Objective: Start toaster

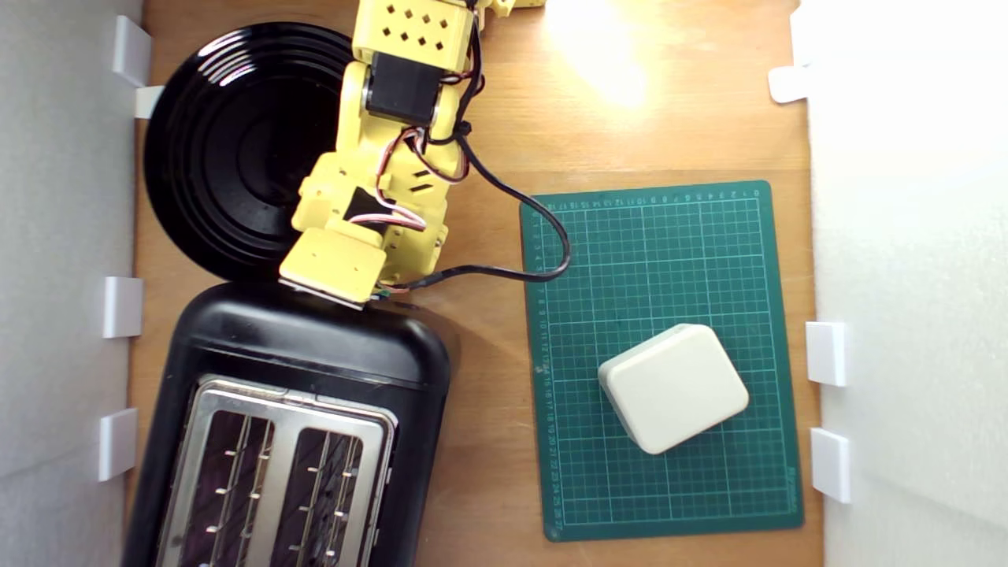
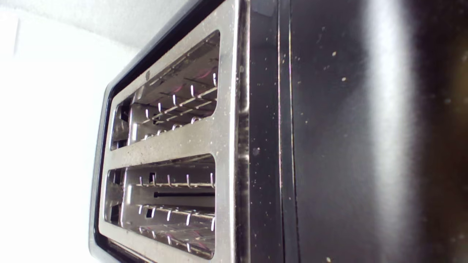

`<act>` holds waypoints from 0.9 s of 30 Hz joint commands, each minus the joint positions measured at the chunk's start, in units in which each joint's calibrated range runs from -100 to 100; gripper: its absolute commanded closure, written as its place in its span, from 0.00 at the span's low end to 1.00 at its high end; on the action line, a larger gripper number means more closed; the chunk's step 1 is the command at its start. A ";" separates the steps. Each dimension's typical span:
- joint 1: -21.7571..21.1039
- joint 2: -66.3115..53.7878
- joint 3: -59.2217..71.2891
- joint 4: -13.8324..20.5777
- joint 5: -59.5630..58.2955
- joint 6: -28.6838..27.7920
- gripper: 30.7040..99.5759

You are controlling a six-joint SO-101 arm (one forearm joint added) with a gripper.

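One arm only, yellow (image 1: 394, 157), coming in from 12 o'clock in the exterior view and ending right over the toaster's (image 1: 315, 354) near end. Toaster is the biggest item: glossy black, at 7 o'clock of that view, running off the bottom edge, silver top plate (image 1: 283, 465) with two empty slots and wire guides; the wrist view shows the same plate (image 2: 226, 138) and black shell at very close range, nothing in either slot. Next in size, the round black plate (image 1: 228, 150) at 10 o'clock, partly under the arm, its rim just beside the toaster. Green cutting mat (image 1: 669, 260) at 4 o'clock, well apart from the toaster, with a cream rounded box (image 1: 673, 387) lying on it. Wood table (image 1: 488, 441) underneath, white walls either side. Gripper: hidden under the wrist housing (image 1: 335, 264), not seen in the wrist view either, so cannot tell whether the pincer is wide or narrow. Step, as a judgement: approach is finished or nearly so, arm sits at the toaster's end where a lever would be; lever itself not visible. Next move likely calls for a straight downward push on the lever until it latches, without slipping off the glossy shell. Writing: only small ruler numerals along the mat's edges, mostly too fine to read; no brand legible on the toaster.
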 commanded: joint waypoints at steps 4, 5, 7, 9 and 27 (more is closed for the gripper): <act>-1.17 -5.37 -1.00 -1.01 -0.40 1.29 0.99; -1.09 -5.87 -1.00 -1.01 -0.40 1.44 0.99; -1.01 -6.95 -1.09 -1.10 -0.40 1.60 0.99; -0.77 -8.11 -1.09 -1.10 -0.48 1.60 0.99; -3.39 -27.10 6.27 -5.04 -0.65 1.29 0.99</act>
